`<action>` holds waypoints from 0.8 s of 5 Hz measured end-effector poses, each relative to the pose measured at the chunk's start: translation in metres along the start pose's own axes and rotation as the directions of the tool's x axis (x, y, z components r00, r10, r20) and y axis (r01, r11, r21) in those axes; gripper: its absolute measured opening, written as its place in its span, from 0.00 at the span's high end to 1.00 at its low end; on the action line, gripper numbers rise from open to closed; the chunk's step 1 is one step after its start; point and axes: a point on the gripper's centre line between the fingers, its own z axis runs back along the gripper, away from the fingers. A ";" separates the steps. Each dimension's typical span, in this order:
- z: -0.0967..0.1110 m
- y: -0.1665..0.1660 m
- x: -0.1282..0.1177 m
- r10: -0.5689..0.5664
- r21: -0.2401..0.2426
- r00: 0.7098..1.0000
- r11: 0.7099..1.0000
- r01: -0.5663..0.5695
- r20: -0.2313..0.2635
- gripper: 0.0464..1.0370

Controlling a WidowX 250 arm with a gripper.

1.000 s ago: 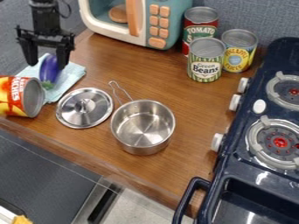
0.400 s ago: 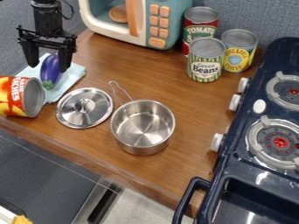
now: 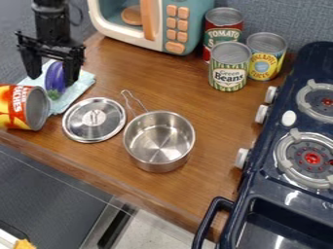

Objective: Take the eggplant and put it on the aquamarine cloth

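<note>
Hanging at the upper left, the gripper (image 3: 51,79) covers part of the eggplant (image 3: 56,77) and the far part of the cloth (image 3: 79,87), and its arm runs out past the top edge. The orange can (image 3: 13,109) lies on its side, cut off by the left edge, and hides a near part of the cloth. The oven (image 3: 199,19) is cropped at the top, the stove (image 3: 268,168) at the right and bottom. At the lower left corner, a yellow thing (image 3: 25,244) is too cropped to make out. The counter (image 3: 214,121) is brown wood grain, with a grey wall (image 3: 286,17) behind it and a dark grey surface (image 3: 46,180) below its near edge. On the wood, the lid (image 3: 94,121) sits right of the orange can, just beside the pot (image 3: 159,143), whose wire handle points up and left. By the oven stand 3 upright cans: red (image 3: 224,29), yellow (image 3: 263,68) and green-striped (image 3: 228,78). The stove shows 2 burners with red centres. The jaws are wide apart, 1 finger to each side of the eggplant, which lies on the pale aquamarine cloth, stem end toward the near side. Whether either finger touches the eggplant, I cannot tell.
</note>
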 end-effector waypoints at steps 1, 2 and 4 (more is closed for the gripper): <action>-0.004 -0.010 -0.012 -0.080 -0.003 0.997 0.997 0.080 -0.022 0.04; -0.004 -0.014 -0.014 -0.109 0.023 0.993 0.994 0.110 -0.046 0.04; -0.004 -0.014 -0.014 -0.115 0.022 0.992 0.993 0.116 -0.046 0.04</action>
